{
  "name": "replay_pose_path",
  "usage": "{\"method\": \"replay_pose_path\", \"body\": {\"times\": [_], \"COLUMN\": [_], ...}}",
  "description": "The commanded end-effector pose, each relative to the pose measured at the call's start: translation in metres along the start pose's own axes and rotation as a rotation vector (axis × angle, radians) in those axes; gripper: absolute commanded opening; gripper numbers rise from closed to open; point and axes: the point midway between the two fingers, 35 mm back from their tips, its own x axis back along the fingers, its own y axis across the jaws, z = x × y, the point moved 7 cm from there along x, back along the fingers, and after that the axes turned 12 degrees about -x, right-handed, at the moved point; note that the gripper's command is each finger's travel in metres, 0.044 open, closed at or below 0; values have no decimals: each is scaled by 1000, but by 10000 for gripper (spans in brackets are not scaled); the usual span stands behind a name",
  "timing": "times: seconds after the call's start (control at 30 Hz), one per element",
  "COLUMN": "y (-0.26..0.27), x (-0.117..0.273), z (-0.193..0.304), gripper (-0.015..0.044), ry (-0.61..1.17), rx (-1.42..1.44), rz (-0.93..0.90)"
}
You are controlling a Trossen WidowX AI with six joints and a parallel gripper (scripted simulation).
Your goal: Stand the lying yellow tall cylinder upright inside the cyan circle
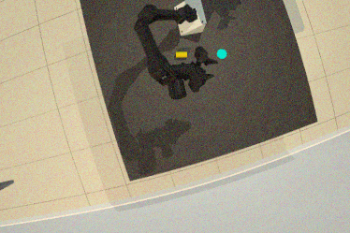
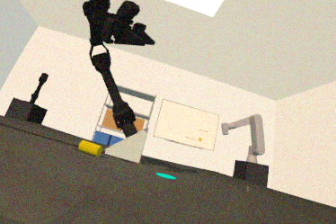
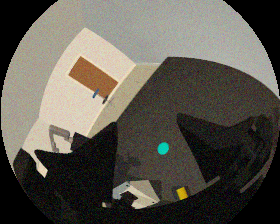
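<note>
The yellow cylinder (image 1: 182, 54) (image 2: 90, 147) (image 3: 182, 193) lies on its side on the dark mat (image 1: 262, 93), near the white mount. The cyan circle (image 1: 222, 53) (image 2: 165, 175) (image 3: 163, 148) is flat on the mat, apart from the cylinder, with nothing standing in it. My gripper (image 1: 214, 69) (image 3: 148, 121) is open and empty. The exterior view shows it high above the mat, with its fingers pointing sideways, touching neither the cylinder nor the circle. In the wrist view the circle shows between the two dark fingers and the cylinder near the lower edge.
The white mount (image 1: 201, 10) (image 2: 130, 149) (image 3: 149, 189) stands at the foot of my arm, close to the cylinder. Far behind the mat, the exterior view shows a grey arm (image 2: 257, 134) on a dark block, a smaller dark arm (image 2: 39, 88) and a shelf.
</note>
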Motion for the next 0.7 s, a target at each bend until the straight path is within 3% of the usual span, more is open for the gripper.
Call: {"method": "replay_pose_path", "body": {"times": [0.0,0.67], "y": [-1,-20], "x": [-11,-48], "z": [22,162], "gripper": [309,309], "ry": [109,866], "rx": [38,415], "rz": [105,641]}}
